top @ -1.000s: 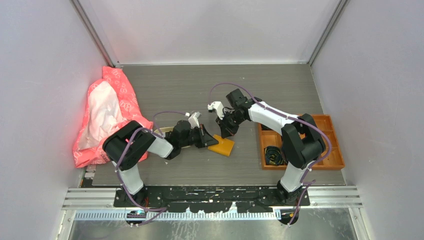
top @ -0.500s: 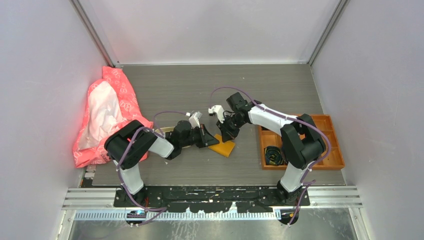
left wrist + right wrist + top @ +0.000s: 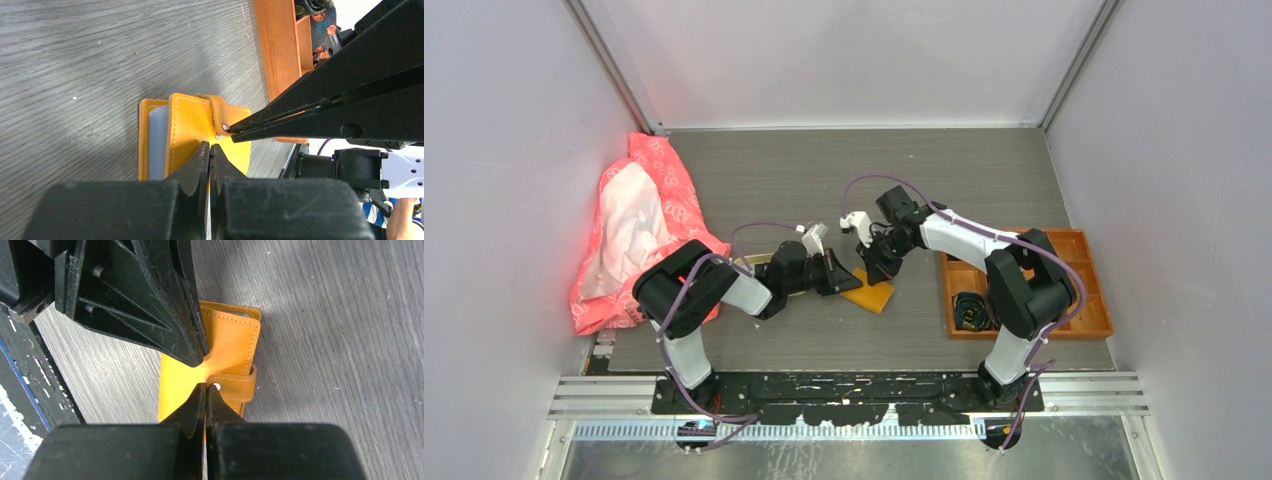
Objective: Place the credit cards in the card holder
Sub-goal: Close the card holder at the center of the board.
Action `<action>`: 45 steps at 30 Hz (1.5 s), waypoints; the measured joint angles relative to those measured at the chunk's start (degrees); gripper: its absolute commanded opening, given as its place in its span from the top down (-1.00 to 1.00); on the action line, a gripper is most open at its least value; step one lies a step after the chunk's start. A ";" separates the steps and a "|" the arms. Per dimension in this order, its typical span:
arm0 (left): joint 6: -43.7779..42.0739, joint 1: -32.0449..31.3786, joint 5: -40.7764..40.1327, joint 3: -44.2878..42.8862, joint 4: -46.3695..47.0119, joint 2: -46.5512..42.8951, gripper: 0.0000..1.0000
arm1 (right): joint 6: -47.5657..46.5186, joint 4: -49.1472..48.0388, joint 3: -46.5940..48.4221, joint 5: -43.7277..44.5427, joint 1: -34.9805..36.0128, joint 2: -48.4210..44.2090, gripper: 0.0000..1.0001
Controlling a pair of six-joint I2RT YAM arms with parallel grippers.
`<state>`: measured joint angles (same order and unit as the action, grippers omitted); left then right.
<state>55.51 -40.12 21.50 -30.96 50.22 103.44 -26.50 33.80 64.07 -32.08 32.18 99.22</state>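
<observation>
The card holder [image 3: 871, 295] lies flat on the grey worktop [image 3: 824, 180], just below the middle of the overhead view, with both hands meeting on it. The left hand [image 3: 849, 283] reaches in from the left of the frame. The right hand [image 3: 876, 272] comes down from the upper right, so the two tips sit close together over the holder's upper left part.

In the left wrist view the left hand [image 3: 210, 150] is clenched, its two fingers pressed together with nothing between them. Their tip rests on the holder's [image 3: 192, 125] orange cover near its lower edge in the frame. Under that cover, along the holder's left side, a strip of the pale blue-grey plastic card [image 3: 156, 145] sleeves shows inside. The snap tab [image 3: 220, 107] wraps over the holder's upper right edge. The right hand [image 3: 232, 131] points in from the right with its tip on the metal stud of that tab.

The right wrist view shows the right hand [image 3: 205, 390] clenched too, fingers together, tip at the stud on the tab [image 3: 235, 385]. I cannot tell whether it pinches the tab or only touches it. The left hand [image 3: 195, 357] presses on the cover just above and to the left.

An orange compartmented box [image 3: 1074, 240] sits at the right of the worktop, well apart from the holder, and a pink bag [image 3: 639, 225] lies at the left.
</observation>
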 measured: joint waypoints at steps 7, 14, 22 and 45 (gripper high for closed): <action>0.00 0.00 0.04 0.00 0.00 0.00 1.00 | 0.00 0.52 -0.13 0.00 0.68 -0.26 0.98; -0.04 -0.15 0.02 0.00 0.02 0.00 1.00 | -0.09 1.16 -0.39 -0.02 1.05 -0.52 0.98; -0.13 -0.44 -0.02 0.85 0.50 -0.74 0.75 | 0.00 1.36 -0.87 0.02 1.55 -0.76 0.98; -5.38 -4.02 0.11 4.68 -6.45 -9.07 1.00 | 1.27 1.33 -0.87 0.50 1.73 -0.76 0.98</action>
<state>50.13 -44.14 21.61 -26.28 43.77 94.37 -25.23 35.14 63.20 -31.57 33.91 98.45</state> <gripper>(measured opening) 0.007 0.034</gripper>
